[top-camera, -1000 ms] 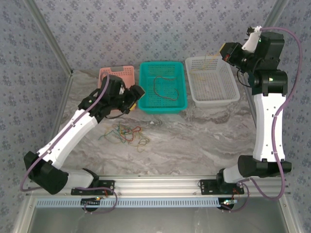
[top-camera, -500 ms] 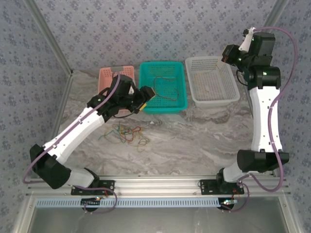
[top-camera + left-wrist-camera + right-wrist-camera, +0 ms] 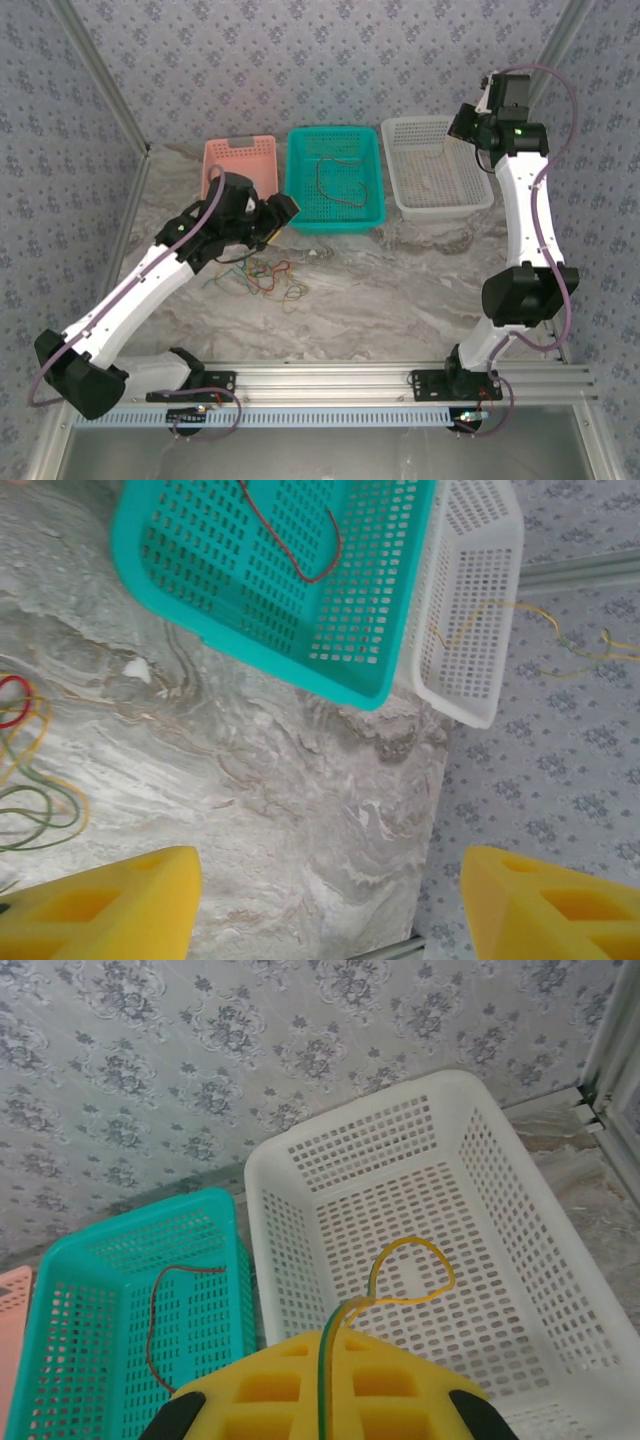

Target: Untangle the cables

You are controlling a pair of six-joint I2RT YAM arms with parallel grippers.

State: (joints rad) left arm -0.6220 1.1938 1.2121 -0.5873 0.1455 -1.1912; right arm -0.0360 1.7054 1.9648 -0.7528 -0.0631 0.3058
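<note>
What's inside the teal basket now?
One thin reddish-brown cable lies curled on the floor of the teal perforated plastic basket. Its near-left corner is partly covered by the left pincer.

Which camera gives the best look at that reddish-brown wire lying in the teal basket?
The top external view: the whole reddish-brown wire lies in the teal basket, uncut. The left wrist view shows it closer but cropped at the top edge; the right wrist view shows one bend.
</note>
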